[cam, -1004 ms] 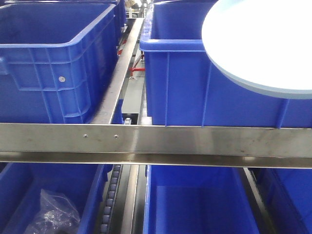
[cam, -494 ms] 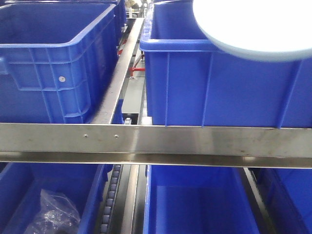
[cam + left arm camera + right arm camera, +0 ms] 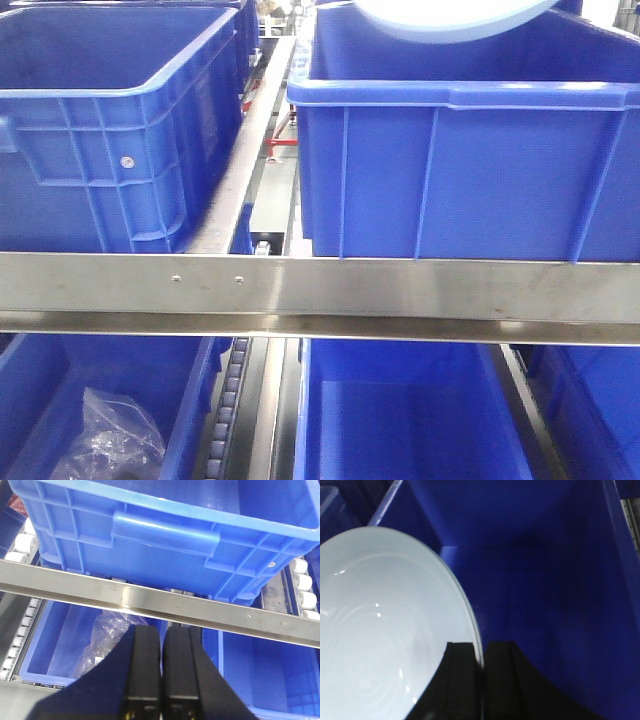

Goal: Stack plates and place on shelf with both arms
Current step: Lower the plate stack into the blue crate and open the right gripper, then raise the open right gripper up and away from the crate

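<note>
Right claw [image 3: 481, 652] pinches plate [image 3: 385, 630] rim, plate partly cropped

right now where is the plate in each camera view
Front view: the plate shows only as a pale sliver at the top edge, above the upper right blue bin.
Left wrist view: not in it; only the shut left gripper, bins and the steel rail.
Right wrist view: it fills the left half, its rim clamped in the right gripper.
Shared landmark: that blue bin, whose inside is behind the plate in the right wrist view.
</note>
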You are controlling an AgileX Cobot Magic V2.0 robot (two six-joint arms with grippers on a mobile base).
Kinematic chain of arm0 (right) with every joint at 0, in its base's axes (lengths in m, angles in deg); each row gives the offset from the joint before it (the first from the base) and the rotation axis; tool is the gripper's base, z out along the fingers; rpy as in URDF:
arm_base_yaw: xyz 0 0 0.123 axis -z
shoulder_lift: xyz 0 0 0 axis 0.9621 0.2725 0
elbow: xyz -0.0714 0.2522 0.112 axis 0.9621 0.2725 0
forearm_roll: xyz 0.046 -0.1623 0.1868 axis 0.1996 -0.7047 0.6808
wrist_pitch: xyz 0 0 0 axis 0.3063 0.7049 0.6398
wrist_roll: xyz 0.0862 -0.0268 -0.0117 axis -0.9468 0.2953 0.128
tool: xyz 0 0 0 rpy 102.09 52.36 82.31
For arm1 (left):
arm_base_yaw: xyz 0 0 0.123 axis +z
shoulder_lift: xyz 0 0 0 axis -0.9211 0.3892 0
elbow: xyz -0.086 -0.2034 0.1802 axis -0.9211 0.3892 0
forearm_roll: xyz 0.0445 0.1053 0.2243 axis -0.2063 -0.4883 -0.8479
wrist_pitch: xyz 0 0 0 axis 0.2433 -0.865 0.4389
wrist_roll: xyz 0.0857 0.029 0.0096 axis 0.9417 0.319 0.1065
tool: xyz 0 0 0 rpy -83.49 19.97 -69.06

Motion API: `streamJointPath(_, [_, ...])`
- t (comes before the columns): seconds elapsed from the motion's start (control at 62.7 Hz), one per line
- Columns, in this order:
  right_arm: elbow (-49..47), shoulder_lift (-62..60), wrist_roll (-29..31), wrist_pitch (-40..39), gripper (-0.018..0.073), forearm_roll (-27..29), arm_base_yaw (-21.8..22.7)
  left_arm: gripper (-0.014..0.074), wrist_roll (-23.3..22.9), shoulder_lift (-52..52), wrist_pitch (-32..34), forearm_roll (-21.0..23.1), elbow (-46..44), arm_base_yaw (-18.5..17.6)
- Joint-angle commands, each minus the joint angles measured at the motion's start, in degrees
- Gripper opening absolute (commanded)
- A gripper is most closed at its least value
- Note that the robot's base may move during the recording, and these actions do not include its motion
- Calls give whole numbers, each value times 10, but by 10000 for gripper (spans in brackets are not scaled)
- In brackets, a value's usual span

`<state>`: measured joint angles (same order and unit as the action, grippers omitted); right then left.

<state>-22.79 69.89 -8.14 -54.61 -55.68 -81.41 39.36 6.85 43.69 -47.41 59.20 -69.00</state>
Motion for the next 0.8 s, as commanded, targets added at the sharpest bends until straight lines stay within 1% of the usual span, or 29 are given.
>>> streamJointPath(0.0, [-58,20,2,-56,58,4,15,90,-3,-1,44,3,-17,-3])
streamJointPath(0.064, [-77,38,2,-51,71,4,23,90,-3,-1,44,3,-17,-3])
streamJointPath(0.112, [-84,48,2,-50,122,4,28,90,-3,-1,44,3,-17,-3])
streamJointPath(0.191, [-88,53,2,-53,295,3,33,90,-3,-1,44,3,-17,-3])
streamJointPath(0.223, [-88,53,2,-53,379,3,34,90,-3,-1,44,3,-17,-3])
streamJointPath(0.239, [-88,51,2,-53,442,3,35,90,-3,-1,44,3,-17,-3])
streamJointPath(0.271, [-88,48,2,-52,538,3,35,90,-3,-1,44,3,-17,-3])
streamJointPath(0.319, [-88,40,2,-48,636,3,36,90,-3,-1,44,3,-17,-3])
streamJointPath(0.43, [-87,11,2,-21,597,3,36,90,-3,-1,44,3,-17,-3])
streamJointPath(0.51, [-83,-20,2,7,587,3,36,90,-3,-1,44,3,-17,-3])
streamJointPath(0.574, [-66,-56,2,13,578,3,36,90,-3,-1,44,3,-17,-3])
streamJointPath(0.653, [-20,-112,2,-4,557,3,36,90,-3,-1,44,3,-17,-3])
streamJointPath(0.781, [94,-218,2,-69,487,3,36,90,-3,-1,44,3,-17,-3])
